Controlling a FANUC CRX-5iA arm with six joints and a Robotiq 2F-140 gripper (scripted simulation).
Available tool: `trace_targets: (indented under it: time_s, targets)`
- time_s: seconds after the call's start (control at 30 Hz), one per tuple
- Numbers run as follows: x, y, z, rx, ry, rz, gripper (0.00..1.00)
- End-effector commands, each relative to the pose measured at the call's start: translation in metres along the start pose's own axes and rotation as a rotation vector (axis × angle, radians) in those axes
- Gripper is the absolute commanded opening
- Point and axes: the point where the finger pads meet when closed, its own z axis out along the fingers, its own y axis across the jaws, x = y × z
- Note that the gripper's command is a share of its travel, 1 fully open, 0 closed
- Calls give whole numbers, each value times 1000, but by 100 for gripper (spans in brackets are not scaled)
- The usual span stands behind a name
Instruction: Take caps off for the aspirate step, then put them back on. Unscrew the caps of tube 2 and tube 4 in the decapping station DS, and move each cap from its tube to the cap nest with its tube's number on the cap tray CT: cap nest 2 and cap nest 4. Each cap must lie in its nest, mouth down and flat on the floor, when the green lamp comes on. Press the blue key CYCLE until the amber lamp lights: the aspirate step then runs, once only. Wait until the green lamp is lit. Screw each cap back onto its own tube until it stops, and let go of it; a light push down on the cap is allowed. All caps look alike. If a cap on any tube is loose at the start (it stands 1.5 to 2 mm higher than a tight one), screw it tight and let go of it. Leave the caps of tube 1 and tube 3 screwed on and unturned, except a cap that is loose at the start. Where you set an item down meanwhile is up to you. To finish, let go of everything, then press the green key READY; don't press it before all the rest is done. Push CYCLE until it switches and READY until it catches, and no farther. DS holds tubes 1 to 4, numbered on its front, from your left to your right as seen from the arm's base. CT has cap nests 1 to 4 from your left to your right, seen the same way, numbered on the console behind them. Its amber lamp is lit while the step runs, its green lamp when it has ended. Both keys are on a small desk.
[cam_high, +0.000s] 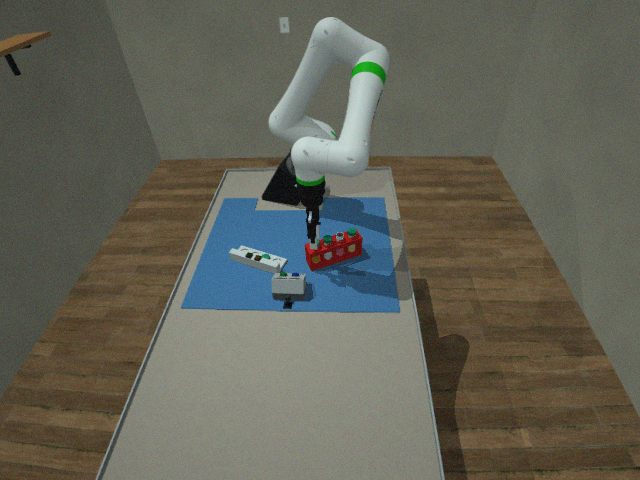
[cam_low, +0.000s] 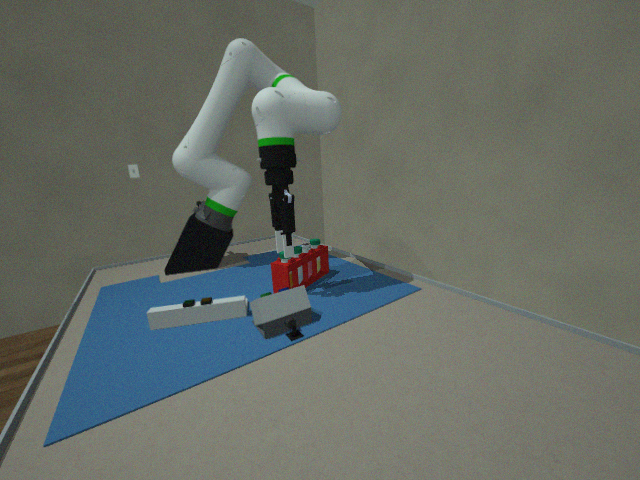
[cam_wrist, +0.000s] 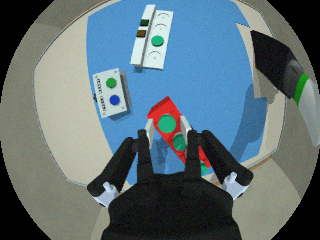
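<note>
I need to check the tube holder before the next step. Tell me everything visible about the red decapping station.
The red block-shaped decapping station stands on the blue mat, angled to its edges. It holds four tubes in a row; three show green caps, one looks bare. Pale windows mark its front. The gripper hovers open, straddling the end cap.
</note>
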Motion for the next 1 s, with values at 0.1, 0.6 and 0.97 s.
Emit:
trace_targets:
  time_s: [0.1, 0.6, 0.97]
  targets:
    - [0, 0, 2, 0, 0, 0, 35]
    - [0, 0, 5, 0, 0, 0, 0]
    - [0, 0, 5, 0, 0, -100, 0]
